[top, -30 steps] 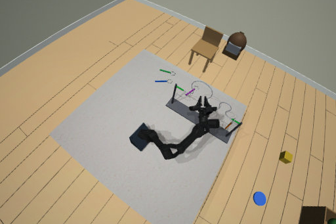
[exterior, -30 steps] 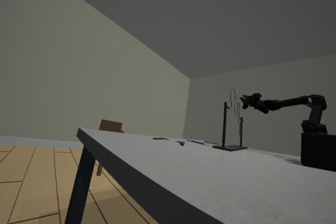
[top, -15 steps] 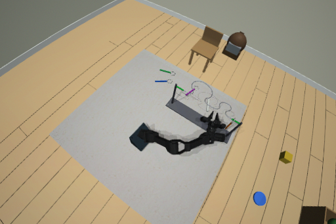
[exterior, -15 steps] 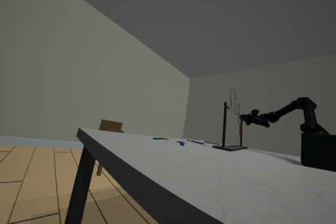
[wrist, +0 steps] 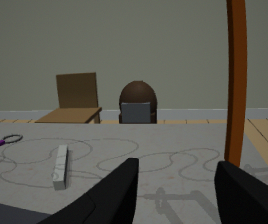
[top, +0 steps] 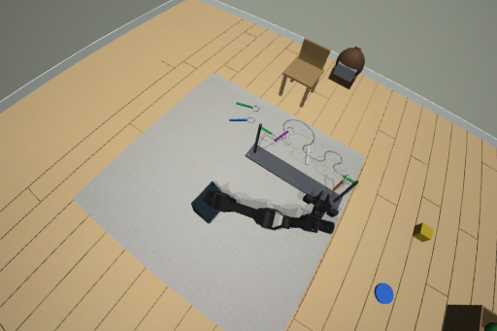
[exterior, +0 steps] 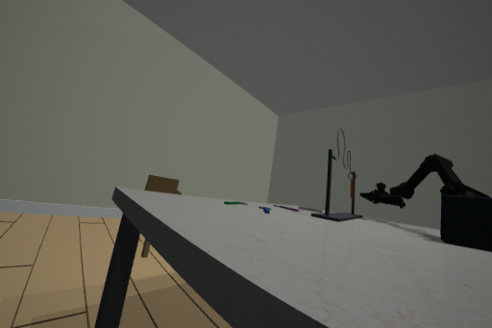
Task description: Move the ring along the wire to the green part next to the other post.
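Note:
The orange handle (top: 338,185) (exterior: 352,189) (wrist: 235,63) hangs straight down from its ring (exterior: 352,180) on the green part (top: 348,180) of the wire by the right post (top: 347,191). The thin grey wire (top: 301,125) (exterior: 341,143) loops across to the other green part (top: 266,130) at the left post (top: 258,137). My gripper (top: 321,197) (exterior: 366,194) (wrist: 178,169) is open and empty, low in front of the dark baseplate (top: 291,172). In the wrist view the handle stands beyond my right finger, not between the fingers.
Loose on the table lie a purple-handled ring (top: 281,136) (wrist: 1,141), a green one (top: 245,105), a blue one (top: 239,119) and a white stick (top: 307,151) (wrist: 60,164). A chair (top: 305,70) and a brown object (top: 349,62) stand behind the table.

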Robot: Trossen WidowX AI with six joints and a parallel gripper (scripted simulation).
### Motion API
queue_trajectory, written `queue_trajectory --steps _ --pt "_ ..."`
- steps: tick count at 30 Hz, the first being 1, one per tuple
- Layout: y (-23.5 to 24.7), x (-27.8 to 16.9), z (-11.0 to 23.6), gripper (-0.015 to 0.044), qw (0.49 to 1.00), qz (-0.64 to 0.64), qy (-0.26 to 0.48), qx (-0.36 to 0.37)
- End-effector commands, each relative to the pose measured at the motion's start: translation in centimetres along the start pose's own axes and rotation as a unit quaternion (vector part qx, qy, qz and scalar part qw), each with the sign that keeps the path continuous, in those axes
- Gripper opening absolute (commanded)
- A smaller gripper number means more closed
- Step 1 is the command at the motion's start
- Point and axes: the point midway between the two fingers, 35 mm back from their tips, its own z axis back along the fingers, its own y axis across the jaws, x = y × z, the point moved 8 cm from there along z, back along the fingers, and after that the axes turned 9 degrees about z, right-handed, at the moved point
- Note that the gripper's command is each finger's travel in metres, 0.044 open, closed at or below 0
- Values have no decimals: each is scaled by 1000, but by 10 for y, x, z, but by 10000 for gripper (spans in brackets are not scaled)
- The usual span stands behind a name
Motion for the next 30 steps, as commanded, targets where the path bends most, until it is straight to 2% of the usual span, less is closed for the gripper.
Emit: queue_trajectory --steps 1,4,13,20,30 --pt "-17 -33 29 160 999 33 25 -25" --pt "-22 -47 43 160 998 45 37 -35" --pt "-22 -46 42 160 998 45 37 -35" --pt "-25 -5 -4 160 998 44 35 -37" --pt "-26 -1 -12 160 998 44 35 -37"
